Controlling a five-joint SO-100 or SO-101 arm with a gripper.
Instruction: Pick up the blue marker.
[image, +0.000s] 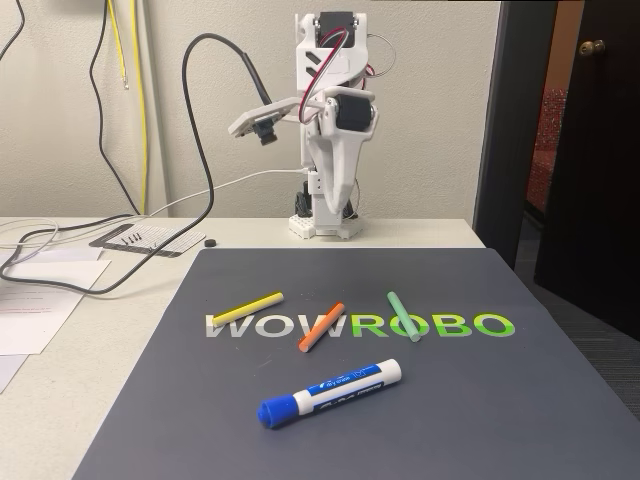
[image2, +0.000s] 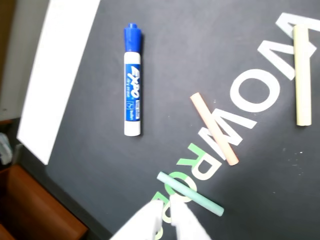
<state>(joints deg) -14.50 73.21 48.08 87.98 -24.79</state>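
The blue marker (image: 330, 392) lies flat on the dark mat near its front edge, blue cap toward the left in the fixed view. In the wrist view the marker (image2: 132, 82) lies at upper left, cap at the top, label readable. My gripper (image: 333, 195) hangs folded by the arm's base at the back of the table, far from the marker. The white fingertips of the gripper (image2: 167, 216) enter the wrist view from the bottom, shut with nothing between them, just over the green stick's end.
On the mat's (image: 470, 400) lettering lie a yellow stick (image: 248, 308), an orange stick (image: 321, 326) and a green stick (image: 404, 315), between arm and marker. Papers (image: 40, 300) and cables (image: 60, 250) cover the table's left. A dark door (image: 590, 150) stands at right.
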